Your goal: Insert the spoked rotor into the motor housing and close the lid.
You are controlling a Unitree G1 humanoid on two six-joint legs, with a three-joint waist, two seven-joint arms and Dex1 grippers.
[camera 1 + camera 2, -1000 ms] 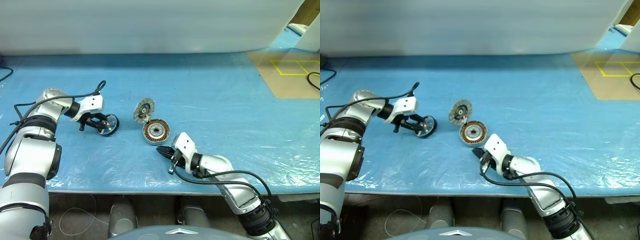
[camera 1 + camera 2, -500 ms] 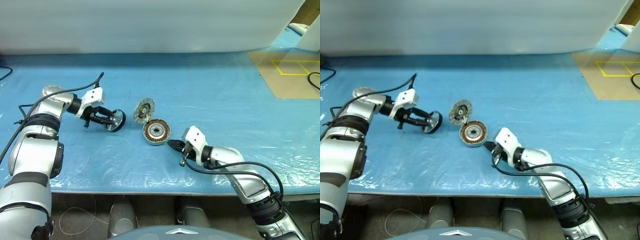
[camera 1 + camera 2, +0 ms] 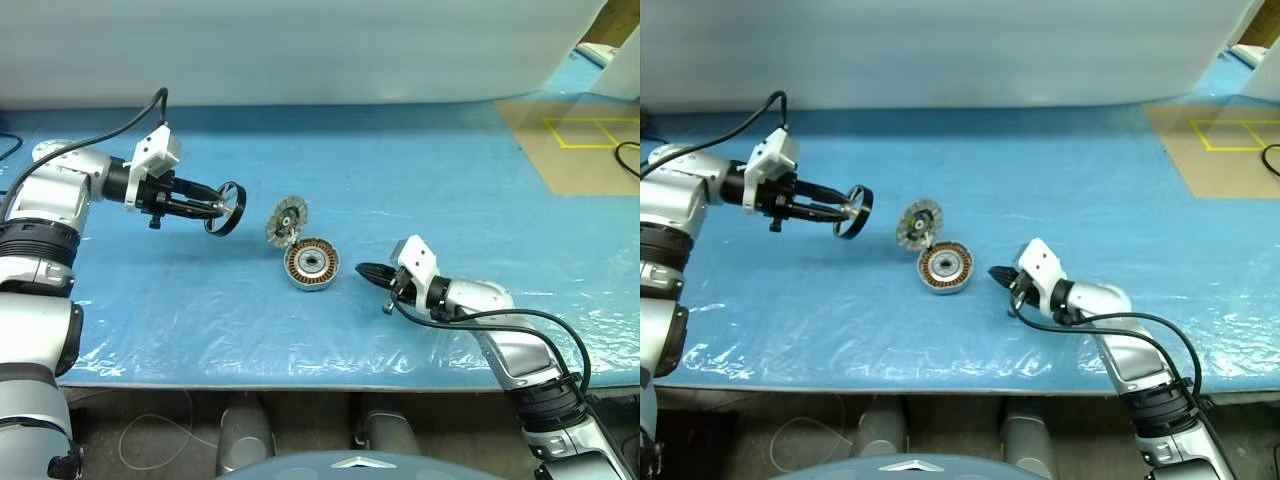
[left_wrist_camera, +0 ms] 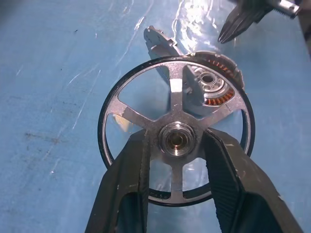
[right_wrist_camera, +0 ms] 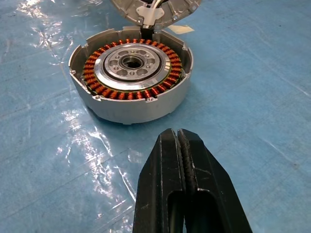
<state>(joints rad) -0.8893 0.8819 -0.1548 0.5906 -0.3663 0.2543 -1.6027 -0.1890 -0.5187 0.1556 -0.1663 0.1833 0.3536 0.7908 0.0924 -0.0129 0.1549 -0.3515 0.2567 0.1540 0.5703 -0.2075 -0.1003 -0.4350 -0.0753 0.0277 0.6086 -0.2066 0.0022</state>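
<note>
A: The spoked rotor (image 3: 228, 207) is pinched at its hub by the left tool (image 3: 214, 206), lifted over the worktop (image 3: 420, 180). It should be carried level over the motor housing (image 3: 312, 263).

B: The propped-open lid (image 3: 288, 219) stands just behind the housing. The right tool (image 3: 368, 272), pressed together, waits beside it.

The left gripper (image 3: 222, 207) now carries the spoked rotor (image 3: 228, 208) clear of the blue sheet (image 3: 420, 180), higher than a second ago. The right gripper (image 3: 362, 270), fingers pressed together, has pulled away from the housing's near edge to its right side.
</note>
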